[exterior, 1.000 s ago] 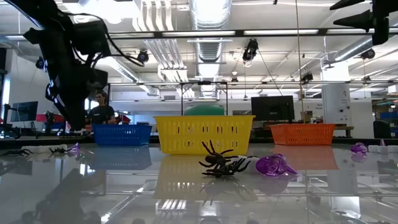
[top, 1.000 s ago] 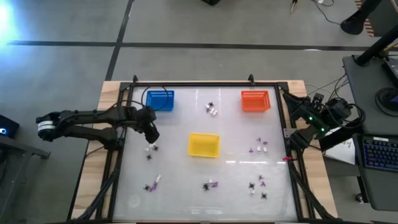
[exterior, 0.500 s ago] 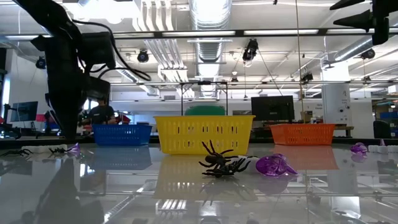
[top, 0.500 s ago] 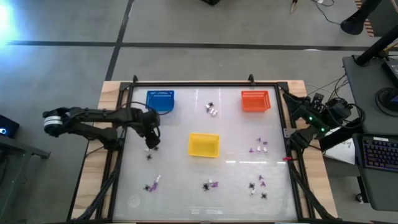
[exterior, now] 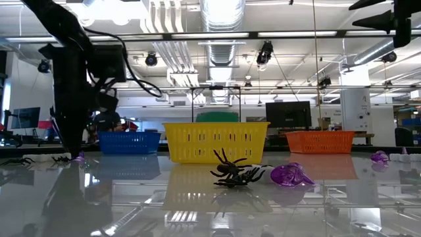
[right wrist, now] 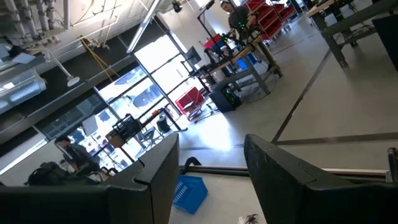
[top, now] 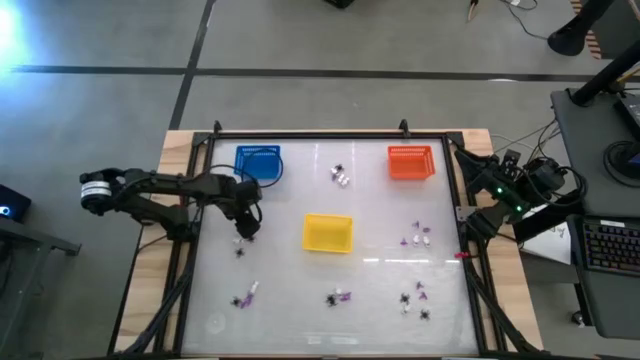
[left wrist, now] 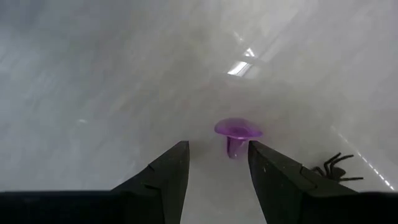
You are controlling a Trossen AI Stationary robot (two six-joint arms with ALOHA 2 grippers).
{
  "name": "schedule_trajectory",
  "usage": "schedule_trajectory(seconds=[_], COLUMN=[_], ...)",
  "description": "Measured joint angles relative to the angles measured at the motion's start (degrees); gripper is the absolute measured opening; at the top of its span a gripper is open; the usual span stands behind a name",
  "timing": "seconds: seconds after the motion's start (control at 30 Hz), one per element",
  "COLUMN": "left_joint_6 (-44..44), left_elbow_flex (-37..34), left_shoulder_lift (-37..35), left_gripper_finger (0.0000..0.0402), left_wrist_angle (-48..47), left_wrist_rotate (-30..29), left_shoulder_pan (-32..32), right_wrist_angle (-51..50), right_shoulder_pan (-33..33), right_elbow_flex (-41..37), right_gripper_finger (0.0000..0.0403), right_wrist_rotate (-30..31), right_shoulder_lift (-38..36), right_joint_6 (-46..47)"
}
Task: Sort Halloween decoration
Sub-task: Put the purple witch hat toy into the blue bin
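A small purple mushroom-shaped plastic piece (left wrist: 237,134) stands on the table just ahead of my left gripper (left wrist: 217,163), whose fingers are spread and hold nothing; a black toy spider (left wrist: 334,168) lies beside one fingertip. My right gripper (right wrist: 208,162) waits raised at the table's side, fingers apart, empty.

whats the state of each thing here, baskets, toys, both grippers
left gripper: jaws open, low over the table, purple mushroom-shaped toy piece just ahead, not gripped
right gripper: jaws open, parked off the table's right edge
small square blue plastic basket: upright, looks empty
yellow plastic basket: upright, looks empty
orange plastic basket: upright, looks empty
black toy spider: lying loose on the table
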Motion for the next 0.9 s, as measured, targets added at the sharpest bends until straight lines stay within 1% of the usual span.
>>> schedule_trajectory(seconds=[0.13,0.27,0.4,0.57,0.73,0.9], left_joint_6=[-0.1,-0.1,-0.2,-1.5,-1.9,-1.3], left_elbow_flex=[0.1,0.2,0.2,0.2,0.2,0.2], left_shoulder_lift=[1.2,2.1,3.1,3.4,3.4,3.4], left_gripper_finger=[0.015,0.015,0.015,0.0146,0.0115,0.0061], left_wrist_angle=[0.9,1.3,1.4,1.6,1.4,1.2], left_wrist_rotate=[-0.3,-1.8,-2.2,-2.5,-2.8,-3.1], left_shoulder_pan=[0.0,0.0,0.0,0.0,0.0,0.0], right_wrist_angle=[0.0,0.0,0.0,0.0,0.0,0.0], right_shoulder_pan=[0.0,0.0,0.0,0.0,0.0,0.0], right_elbow_flex=[0.0,0.0,0.0,0.0,0.0,0.0], right_gripper_finger=[0.0176,0.0176,0.0176,0.0176,0.0176,0.0176], right_wrist_rotate=[0.0,-0.2,-2.7,-3.0,-3.0,-3.0], right_shoulder_lift=[0.0,0.0,0.0,0.0,0.0,0.0], right_joint_6=[0.0,0.0,0.0,0.0,0.0,0.0])
